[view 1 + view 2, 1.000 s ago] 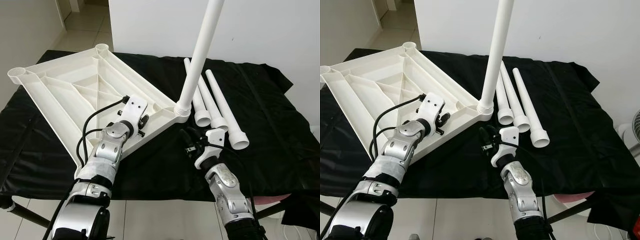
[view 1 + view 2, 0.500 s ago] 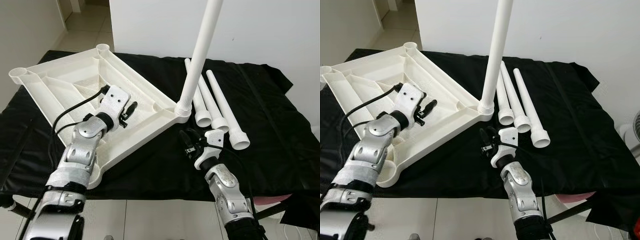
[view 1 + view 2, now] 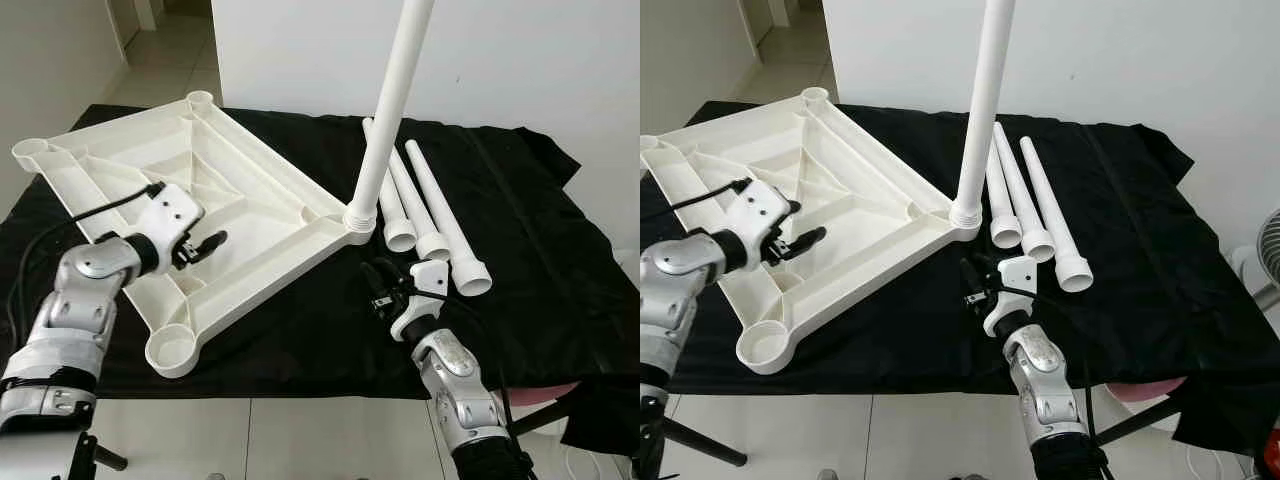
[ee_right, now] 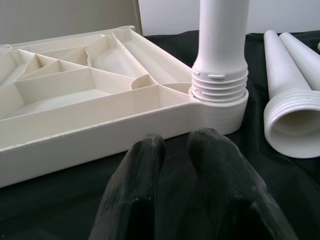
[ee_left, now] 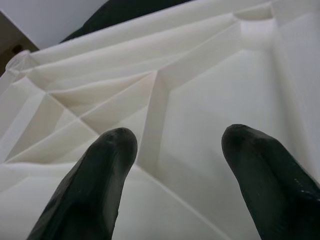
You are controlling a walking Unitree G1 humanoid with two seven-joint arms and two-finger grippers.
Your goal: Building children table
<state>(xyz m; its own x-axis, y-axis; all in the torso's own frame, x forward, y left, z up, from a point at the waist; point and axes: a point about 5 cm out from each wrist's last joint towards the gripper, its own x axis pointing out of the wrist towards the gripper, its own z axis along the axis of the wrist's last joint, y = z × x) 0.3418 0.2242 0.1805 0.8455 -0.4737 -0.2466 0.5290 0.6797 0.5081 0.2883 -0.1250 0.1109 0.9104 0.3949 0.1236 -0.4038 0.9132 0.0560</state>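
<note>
The white table top (image 3: 250, 190) lies upside down on the black cloth. One white leg (image 3: 385, 110) stands upright in its right corner socket (image 3: 358, 222). Three loose legs (image 3: 440, 215) lie side by side just right of that corner. My left gripper (image 3: 212, 242) hovers open over the ribbed underside near the table top's left edge, and its fingertips (image 5: 112, 145) hold nothing. My right gripper (image 3: 378, 290) rests low on the cloth just in front of the fitted leg's socket (image 4: 220, 100). Its fingers (image 4: 145, 150) are slightly apart with nothing between them.
Empty sockets sit at the near corner (image 3: 172, 350), left corner (image 3: 30, 150) and far corner (image 3: 200, 98). The black cloth (image 3: 540, 250) covers the whole work table, with its front edge close to me. A white wall stands behind and tiled floor lies below.
My left arm has swung left across the table top, uncovering the near corner socket. The right arm and all the legs have stayed put.
</note>
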